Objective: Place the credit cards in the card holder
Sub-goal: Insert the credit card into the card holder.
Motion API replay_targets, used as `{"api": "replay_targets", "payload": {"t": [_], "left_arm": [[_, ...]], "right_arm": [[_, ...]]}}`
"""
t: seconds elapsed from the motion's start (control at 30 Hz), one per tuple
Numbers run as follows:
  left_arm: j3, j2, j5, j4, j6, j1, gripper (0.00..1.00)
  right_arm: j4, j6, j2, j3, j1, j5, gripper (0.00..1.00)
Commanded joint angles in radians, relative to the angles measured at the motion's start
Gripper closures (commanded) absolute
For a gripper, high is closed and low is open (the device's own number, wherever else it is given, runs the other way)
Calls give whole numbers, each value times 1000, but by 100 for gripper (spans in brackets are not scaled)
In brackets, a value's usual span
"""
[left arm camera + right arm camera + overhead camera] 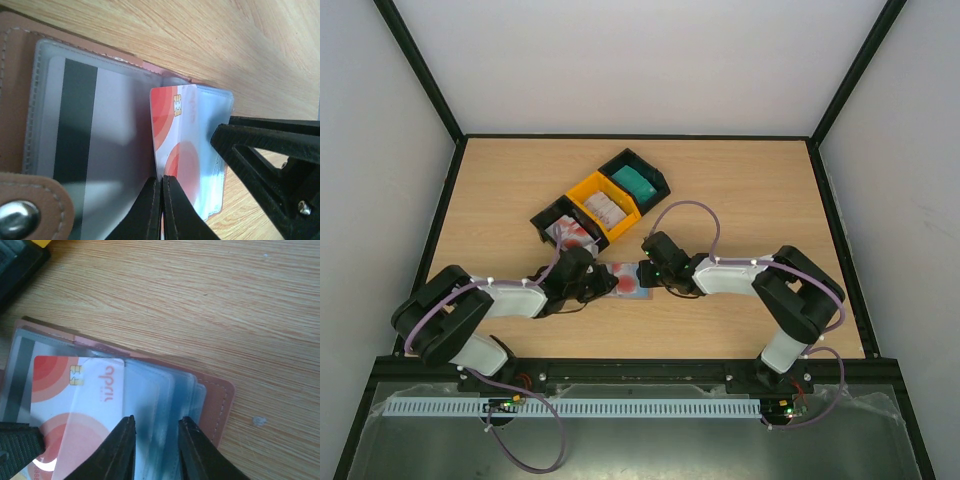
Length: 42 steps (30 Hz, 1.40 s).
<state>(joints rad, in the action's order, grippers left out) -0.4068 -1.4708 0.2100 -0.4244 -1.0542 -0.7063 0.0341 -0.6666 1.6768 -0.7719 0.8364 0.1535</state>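
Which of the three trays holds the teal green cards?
The black tray at the row's far end; the yellow tray holds pale cards, the near black tray red-and-white ones.

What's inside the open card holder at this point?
A red-and-white card sits partly in a clear pocket of the card holder; a dark-striped card fills the pocket beside it. The stacked pockets overlap, so their contents cannot be told.

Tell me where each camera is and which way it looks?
Top camera: above and behind, looking down at the table; left arm and right arm show.
Left wrist camera: on the left arm, looking down its left gripper, shut on the red-and-white card.
Right wrist camera: on the right arm, looking down past the right gripper at the wallet.
Both wrist cameras see that card and wallet.
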Motion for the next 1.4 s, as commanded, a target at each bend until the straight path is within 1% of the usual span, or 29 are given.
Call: {"api": "replay_targets", "payload": {"t": [0.0,0.2,0.4,0.6,0.87,0.97,1.17,1.37], "left_arm": [[-5,12,46,116,84,9,98],[0,7,89,138,108,27,98],[-10,-2,104,151,126,28,98],[2,-6,83,171,103,28,98],[-16,-23,115,162,142,28,98],[-33,-38,132,164,171,27,98],[-66,-75,156,161,213,27,98],[-81,-104,164,128,199,25,98]], "right_arm": [[-129,-14,78,30,1,-40,78],[-142,-17,83,23,1,-58,84],[-148,-16,86,19,1,-73,88],[-168,-17,105,5,1,-90,95],[-165,-18,105,4,1,-95,97],[-157,-16,95,5,1,-91,94],[-141,-17,77,3,1,-79,82],[-111,-30,45,18,1,-58,70]]}}
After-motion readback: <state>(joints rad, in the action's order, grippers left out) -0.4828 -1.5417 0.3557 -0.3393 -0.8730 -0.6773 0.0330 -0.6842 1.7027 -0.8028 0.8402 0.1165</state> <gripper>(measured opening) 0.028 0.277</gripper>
